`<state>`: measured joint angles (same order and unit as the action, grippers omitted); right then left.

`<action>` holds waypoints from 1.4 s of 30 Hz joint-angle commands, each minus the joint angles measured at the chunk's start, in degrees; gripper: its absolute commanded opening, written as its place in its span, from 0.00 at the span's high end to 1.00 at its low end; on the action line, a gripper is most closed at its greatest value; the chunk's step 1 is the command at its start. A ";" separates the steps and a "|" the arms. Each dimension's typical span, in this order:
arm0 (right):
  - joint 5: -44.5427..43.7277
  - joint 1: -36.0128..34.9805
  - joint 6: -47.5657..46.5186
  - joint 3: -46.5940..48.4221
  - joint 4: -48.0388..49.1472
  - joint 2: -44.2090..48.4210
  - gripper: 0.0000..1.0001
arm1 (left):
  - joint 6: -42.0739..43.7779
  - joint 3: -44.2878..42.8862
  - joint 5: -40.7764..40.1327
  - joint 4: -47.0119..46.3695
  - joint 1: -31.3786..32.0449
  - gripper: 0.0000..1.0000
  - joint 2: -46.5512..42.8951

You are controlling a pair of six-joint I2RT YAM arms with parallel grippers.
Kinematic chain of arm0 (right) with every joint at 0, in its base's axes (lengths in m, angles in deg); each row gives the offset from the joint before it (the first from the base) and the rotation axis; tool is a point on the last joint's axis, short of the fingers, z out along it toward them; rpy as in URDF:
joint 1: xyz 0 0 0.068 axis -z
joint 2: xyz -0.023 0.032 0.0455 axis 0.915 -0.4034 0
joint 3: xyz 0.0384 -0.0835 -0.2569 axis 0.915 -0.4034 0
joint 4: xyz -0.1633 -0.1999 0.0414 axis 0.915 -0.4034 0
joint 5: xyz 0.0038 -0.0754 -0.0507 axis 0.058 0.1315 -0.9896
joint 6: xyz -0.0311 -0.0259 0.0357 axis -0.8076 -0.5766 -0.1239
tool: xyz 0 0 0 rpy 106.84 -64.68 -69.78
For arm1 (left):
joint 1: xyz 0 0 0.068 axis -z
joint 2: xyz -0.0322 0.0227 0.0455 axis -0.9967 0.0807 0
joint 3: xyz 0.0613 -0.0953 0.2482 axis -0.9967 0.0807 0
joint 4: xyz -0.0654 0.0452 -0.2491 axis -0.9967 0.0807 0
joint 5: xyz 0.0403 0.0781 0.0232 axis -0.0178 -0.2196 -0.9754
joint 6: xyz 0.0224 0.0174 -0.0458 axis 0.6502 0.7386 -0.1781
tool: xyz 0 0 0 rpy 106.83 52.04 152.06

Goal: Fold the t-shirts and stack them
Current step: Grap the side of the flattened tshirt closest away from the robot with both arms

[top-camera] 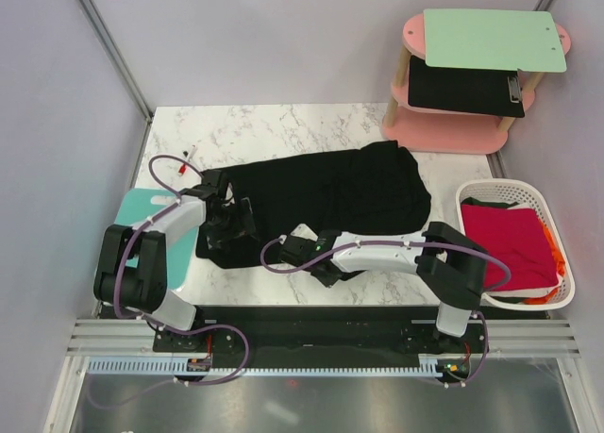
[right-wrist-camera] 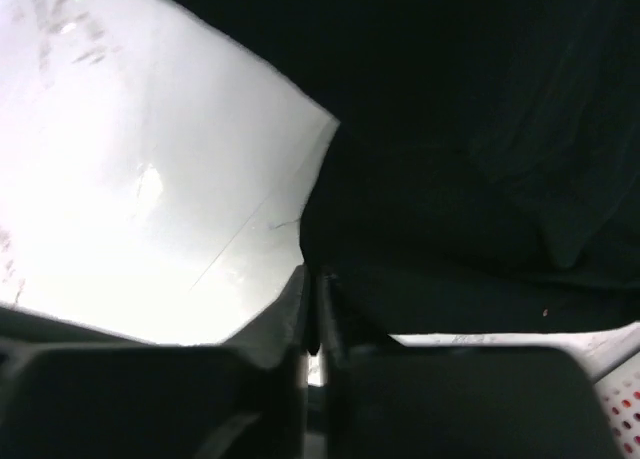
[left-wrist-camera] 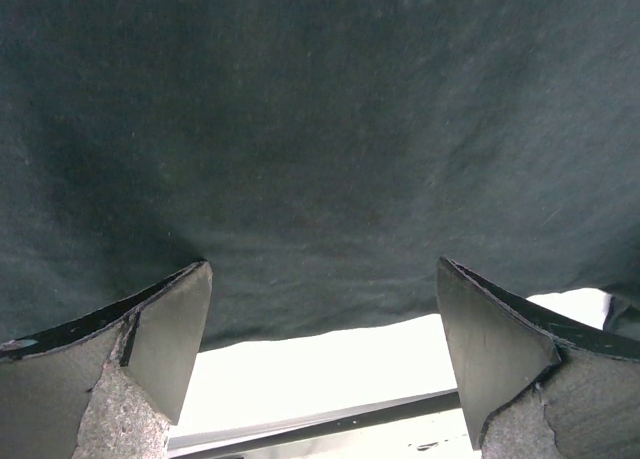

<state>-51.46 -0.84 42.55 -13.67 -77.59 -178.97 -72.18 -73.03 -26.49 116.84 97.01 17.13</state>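
Marble tabletop point(top-camera: 283, 136), grey booth walls round it, and by my reckoning the job's barely begun. Landmark = white basket point(top-camera: 469, 195). The black t-shirt point(top-camera: 359, 188) lies rumpled just left of the basket, spread wide, with no clean fold or squared edge that I can see. Inside the basket sits the red t-shirt point(top-camera: 510, 237), with a bit of orange fabric point(top-camera: 559, 263) poking out at the basket's near right corner; neither is out on the table, so no stack exists anywhere. My left claw works the black shirt's end farthest from the basket, my right one its near edge around the middle. Left claw point(left-wrist-camera: 322, 263): fingers wide apart, the hem lying across between them just below the tips in the wrist view, nothing gripped. Right claw point(right-wrist-camera: 313, 271): fingers pressed together, and the wrist cam shows dark cloth running right down to the tips, so I judge it's nipping the shirt's near edge, tho the view's dim. Done so far: approx. zero folds. Left to do, imo: flatten and fold the black one, then fetch red + orange from the basket, fold each, and pile them up.
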 commanded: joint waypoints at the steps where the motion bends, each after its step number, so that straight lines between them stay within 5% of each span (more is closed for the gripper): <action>1: -6.03 -0.45 2.92 2.08 -1.50 -0.07 1.00 | -1.85 -2.92 -1.12 -1.74 -0.13 0.00 1.39; 23: 0.12 -0.89 15.30 -0.74 -25.31 26.72 1.00 | -2.11 -6.35 -6.31 -1.56 -0.13 0.00 11.68; 32: -6.47 -0.81 24.19 2.17 -37.36 32.01 1.00 | -2.20 -6.35 -6.75 -1.30 -0.04 0.00 12.47; 36: -2.71 -0.81 24.89 0.24 -37.37 32.98 0.98 | -2.03 -6.09 -6.75 -1.04 -0.12 0.00 12.12; 37: -1.39 -0.81 24.81 -0.03 -37.28 32.63 0.96 | -1.94 -6.00 -6.84 -0.95 -0.13 0.00 11.86; 38: -0.33 -0.89 24.20 -0.55 -37.19 32.54 0.72 | -1.85 -5.92 -6.92 -0.77 -0.13 0.00 11.68; 40: 2.65 -0.89 23.31 -1.17 -36.40 33.67 0.55 | -1.85 -5.92 -7.01 -0.42 -0.13 0.00 10.81; 42: 3.45 -0.81 22.70 -0.39 -35.18 35.34 0.28 | -1.76 -5.74 -6.93 0.11 -0.12 0.00 9.93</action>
<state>-51.39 -1.45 65.13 -14.37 -107.51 -146.80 -74.39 -81.18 -29.42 120.68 97.12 25.81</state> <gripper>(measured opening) 0.587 0.994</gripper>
